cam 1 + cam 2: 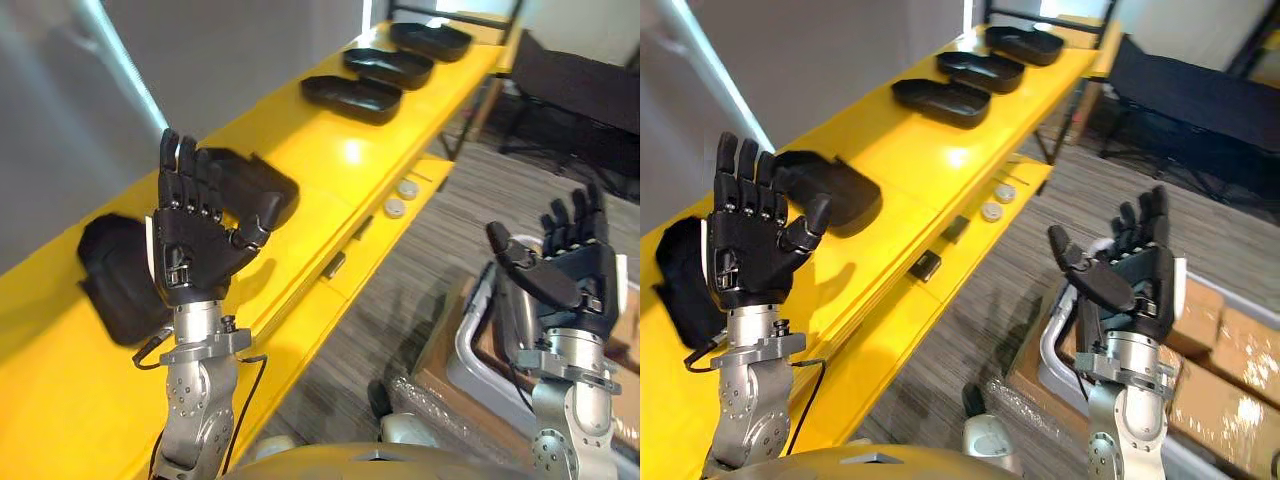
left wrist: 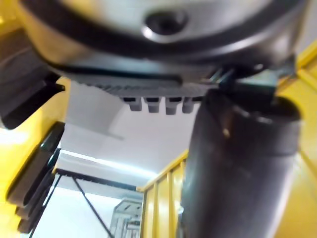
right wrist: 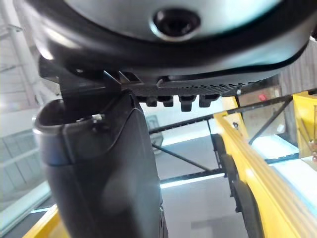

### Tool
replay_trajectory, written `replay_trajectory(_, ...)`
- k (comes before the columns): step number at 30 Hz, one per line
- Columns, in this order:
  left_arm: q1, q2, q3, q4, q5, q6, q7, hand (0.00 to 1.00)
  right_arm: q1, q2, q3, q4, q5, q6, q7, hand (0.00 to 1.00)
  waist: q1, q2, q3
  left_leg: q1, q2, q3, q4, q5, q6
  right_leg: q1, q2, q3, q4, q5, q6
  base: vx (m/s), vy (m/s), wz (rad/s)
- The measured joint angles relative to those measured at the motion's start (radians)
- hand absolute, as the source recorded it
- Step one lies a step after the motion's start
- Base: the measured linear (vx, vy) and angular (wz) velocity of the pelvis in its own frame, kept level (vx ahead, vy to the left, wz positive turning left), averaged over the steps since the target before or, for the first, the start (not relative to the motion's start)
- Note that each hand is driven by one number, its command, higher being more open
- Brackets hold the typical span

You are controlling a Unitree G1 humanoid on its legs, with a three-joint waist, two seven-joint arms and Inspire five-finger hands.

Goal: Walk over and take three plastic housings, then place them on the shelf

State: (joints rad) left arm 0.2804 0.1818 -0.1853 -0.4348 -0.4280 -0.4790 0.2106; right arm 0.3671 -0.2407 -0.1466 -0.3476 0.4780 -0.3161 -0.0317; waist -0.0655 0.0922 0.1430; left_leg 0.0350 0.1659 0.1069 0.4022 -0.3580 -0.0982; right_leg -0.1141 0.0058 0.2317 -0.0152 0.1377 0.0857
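We stand alongside the long yellow tabletop [image 1: 340, 160] with both hands raised and empty. The left hand [image 1: 200, 235] is up over the tabletop's near end, fingers straight and spread wide, thumb out to the side, away from the palm. The right hand [image 1: 565, 270] is off the tabletop's outer edge, above the floor, and is just as wide. Both wrist views show straight fingers with nothing between them.

Five black plastic housings lie on the tabletop. Two sit at the near end by the back edge: the first near housing [image 1: 835, 190] just behind the left hand and the second near housing [image 1: 680, 270] beside that arm. The other three form a row toward the far end: the nearest of the row [image 1: 352, 98], the middle one [image 1: 388, 67] and the farthest [image 1: 431, 40]. Each is apart from the next.

We judge that we are between carries, with nothing taken up at this moment. We cannot tell whether the far row is stock to collect or pieces already set down. If we are to pick, the next move calls for lowering the left hand onto the first near housing, palm down, and curling the fingers over its rim. The shells look shallow and smooth, so the hold must span a wall and not press on the top.
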Motion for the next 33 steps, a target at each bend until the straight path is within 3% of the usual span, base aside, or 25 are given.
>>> replay_trajectory(1,-0.007,0.001,0.0,0.0,0.001,0.004,-0.026,1.0,-0.028,-0.009,0.03,0.019,-0.003,-0.001,0.005,1.0,0.0,0.005,0.004,-0.019,-0.013,0.002,0.015,-0.006,0.007,-0.017,-0.013,0.003,0.001,0.006,0.005,-0.08,0.151,-0.18)
replay_trajectory(3,-0.024,0.003,-0.008,0.0,0.003,0.003,-0.055,1.0,-0.103,-0.029,0.085,0.074,-0.013,0.0,-0.006,1.0,0.01,-0.009,0.033,-0.05,-0.031,0.002,0.041,-0.018,0.018,-0.039,-0.031,0.008,0.001,0.026,0.02,-0.09,0.115,0.01)
replay_trajectory(6,-0.075,0.019,-0.044,0.028,0.006,-0.002,-0.062,1.0,-0.154,-0.039,0.143,0.135,-0.039,0.006,-0.06,1.0,0.042,-0.011,0.092,-0.095,-0.051,-0.026,0.099,-0.039,0.031,-0.052,-0.051,0.003,-0.002,0.054,0.05,-0.11,0.102,0.18)
replay_trajectory(9,-0.026,0.021,-0.06,0.037,0.01,-0.005,-0.063,1.0,-0.046,0.023,0.164,0.155,-0.021,0.005,-0.075,1.0,0.041,-0.007,0.111,-0.055,-0.056,-0.021,0.114,-0.053,0.036,-0.023,-0.05,0.012,0.023,0.06,0.058,-0.01,0.088,-0.16)
replay_trajectory(11,0.026,0.017,-0.076,0.034,0.007,-0.019,-0.08,1.0,0.066,0.081,0.162,0.146,0.032,-0.011,-0.035,1.0,0.039,-0.011,0.13,0.0,-0.043,0.019,0.119,-0.067,0.047,-0.005,-0.035,-0.001,0.066,0.053,0.051,-0.04,0.058,-0.59)
replay_trajectory(12,0.065,0.022,-0.082,0.021,0.008,-0.029,-0.089,1.0,0.119,0.108,0.166,0.146,0.067,-0.023,0.019,1.0,0.036,-0.032,0.139,0.023,-0.039,0.059,0.117,-0.07,0.056,-0.004,-0.039,-0.038,0.071,0.058,0.042,-0.14,-0.011,-0.89)
replay_trajectory(13,0.077,0.024,-0.08,0.019,0.017,-0.028,-0.088,1.0,0.127,0.114,0.175,0.147,0.089,-0.028,0.062,1.0,0.037,-0.036,0.148,0.024,-0.025,0.11,0.111,-0.067,0.068,-0.036,-0.063,-0.109,0.108,0.018,-0.017,-0.18,-0.015,-0.94)
replay_trajectory(14,0.077,0.024,-0.077,0.024,0.028,-0.025,-0.085,1.0,0.117,0.111,0.183,0.147,0.088,-0.03,0.072,1.0,0.039,-0.035,0.148,0.021,-0.017,0.133,0.108,-0.061,0.073,-0.077,-0.077,-0.166,0.187,-0.015,-0.052,-0.24,-0.046,-0.91)
replay_trajectory(15,0.077,0.028,-0.07,0.029,0.042,-0.018,-0.083,1.0,0.082,0.093,0.213,0.147,0.085,-0.039,0.082,1.0,0.039,-0.045,0.143,0.023,-0.011,0.162,0.083,-0.036,0.073,-0.126,-0.119,-0.25,0.337,-0.084,-0.08,-0.18,-0.032,-0.64)
replay_trajectory(16,0.074,0.031,-0.069,0.029,0.04,-0.016,-0.086,1.0,0.043,0.076,0.241,0.149,0.079,-0.049,0.084,1.0,0.042,-0.044,0.144,0.026,-0.006,0.175,0.057,-0.013,0.072,-0.134,-0.152,-0.287,0.418,-0.124,-0.081,-0.16,-0.088,-0.54)
replay_trajectory(18,0.052,0.029,-0.067,0.028,0.003,0.004,-0.123,1.0,-0.089,0.056,0.324,0.165,0.038,-0.08,0.014,1.0,0.065,-0.041,0.141,0.019,0.029,0.188,0.007,0.046,0.049,-0.111,-0.229,-0.311,0.55,-0.201,-0.079,-0.05,-0.16,-0.35)
replay_trajectory(21,0.044,0.023,-0.055,0.029,-0.049,0.028,-0.154,1.0,-0.196,0.06,0.385,0.223,-0.026,-0.086,-0.068,1.0,0.096,-0.06,0.13,0.006,0.062,0.204,-0.016,0.085,0.005,-0.057,-0.347,-0.314,0.589,-0.202,-0.081,0.0,-0.296,-0.33)
replay_trajectory(22,0.044,0.02,-0.044,0.032,-0.086,0.045,-0.155,1.0,-0.219,0.074,0.402,0.244,-0.058,-0.078,-0.092,1.0,0.108,-0.063,0.125,0.005,0.079,0.219,-0.02,0.1,-0.023,-0.036,-0.407,-0.313,0.581,-0.198,-0.084,0.03,-0.541,-0.59)
replay_trajectory(23,0.047,0.013,-0.03,0.034,-0.129,0.051,-0.152,1.0,-0.218,0.099,0.408,0.258,-0.102,-0.064,-0.107,1.0,0.115,-0.086,0.11,0.0,0.107,0.23,-0.021,0.117,-0.053,-0.021,-0.442,-0.314,0.522,-0.177,-0.087,0.02,-0.465,-0.59)
replay_trajectory(24,0.049,0.013,-0.023,0.035,-0.148,0.051,-0.148,1.0,-0.21,0.112,0.41,0.264,-0.122,-0.057,-0.107,1.0,0.114,-0.096,0.1,-0.01,0.121,0.23,-0.02,0.126,-0.07,-0.017,-0.445,-0.312,0.48,-0.108,-0.113,0.03,-0.546,-0.5)
replay_trajectory(25,0.046,0.002,-0.015,0.054,-0.186,0.053,-0.149,1.0,-0.18,0.116,0.402,0.27,-0.139,-0.04,-0.106,1.0,0.107,-0.082,0.087,-0.028,0.169,0.218,-0.032,0.152,-0.115,-0.011,-0.392,-0.32,0.461,-0.156,-0.022,0.06,-0.561,-0.39)
replay_trajectory(26,0.064,-0.038,-0.025,0.066,-0.219,0.062,-0.155,1.0,-0.144,0.094,0.379,0.273,-0.144,-0.019,-0.099,1.0,0.091,-0.055,0.075,-0.023,0.212,0.201,-0.081,0.199,-0.132,-0.018,-0.346,-0.345,0.462,-0.202,0.038,0.06,-0.561,-0.26)
replay_trajectory(28,0.09,-0.077,-0.052,0.069,-0.248,0.079,-0.169,1.0,-0.081,0.06,0.32,0.273,-0.15,-0.006,-0.08,1.0,0.055,-0.048,0.071,-0.012,0.242,0.181,-0.133,0.266,-0.122,-0.011,-0.319,-0.398,0.467,-0.277,0.118,0.09,-0.556,-0.13)
replay_trajectory(30,0.088,-0.093,-0.067,0.076,-0.277,0.104,-0.178,1.0,-0.065,0.019,0.261,0.282,-0.157,0.013,-0.079,1.0,0.025,-0.042,0.074,-0.04,0.276,0.158,-0.089,0.336,-0.059,0.003,-0.282,-0.424,0.438,-0.311,0.105,0.08,-0.493,-0.19)
replay_trajectory(31,0.083,-0.093,-0.067,0.079,-0.304,0.12,-0.19,1.0,-0.062,0.007,0.24,0.287,-0.158,0.019,-0.082,1.0,0.008,-0.049,0.08,-0.101,0.299,0.123,0.02,0.389,0.017,0.035,-0.263,-0.43,0.393,-0.311,0.1,0.04,-0.337,-0.33)
replay_trajectory(32,0.079,-0.098,-0.078,0.101,-0.324,0.121,-0.213,1.0,-0.045,-0.007,0.223,0.285,-0.161,0.018,-0.087,1.0,0.01,-0.057,0.086,-0.117,0.286,0.097,0.048,0.318,-0.025,0.07,-0.259,-0.423,0.351,-0.303,0.085,0.01,-0.25,-0.44)
replay_trajectory(33,0.08,-0.098,-0.085,0.11,-0.325,0.121,-0.225,1.0,-0.039,-0.01,0.212,0.285,-0.161,0.018,-0.089,1.0,0.015,-0.052,0.084,-0.114,0.261,0.085,0.042,0.286,-0.043,0.078,-0.255,-0.418,0.336,-0.299,0.079,-0.02,-0.121,-0.63)
